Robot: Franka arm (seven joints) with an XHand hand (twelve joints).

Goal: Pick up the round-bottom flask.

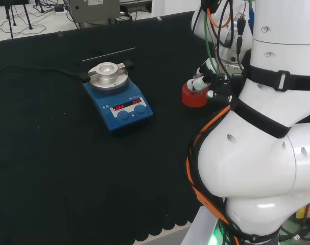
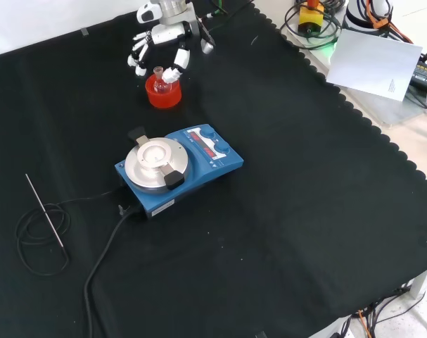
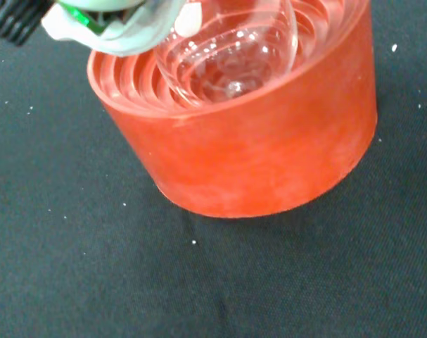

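A clear round-bottom flask (image 2: 159, 74) sits upright in a red ribbed ring stand (image 2: 163, 94) near the far edge of the cloth in the front view. The hand (image 2: 165, 34) hovers just above it, fingers spread and bent downward around the flask's neck, one fingertip (image 2: 173, 72) right beside it. In the head view the hand (image 1: 208, 72) stands over the red stand (image 1: 194, 96), next to the arm's white links. Up close in the wrist view, the flask's bulb (image 3: 227, 56) rests inside the stand (image 3: 255, 155), with a white fingertip (image 3: 189, 18) against the glass.
A blue hotplate stirrer (image 2: 176, 165) with a round metal top stands mid-cloth, its cable trailing toward the near edge. A thin metal probe (image 2: 44, 211) with coiled wire lies at the left in the front view. A white sheet (image 2: 375, 62) lies off the cloth at the right.
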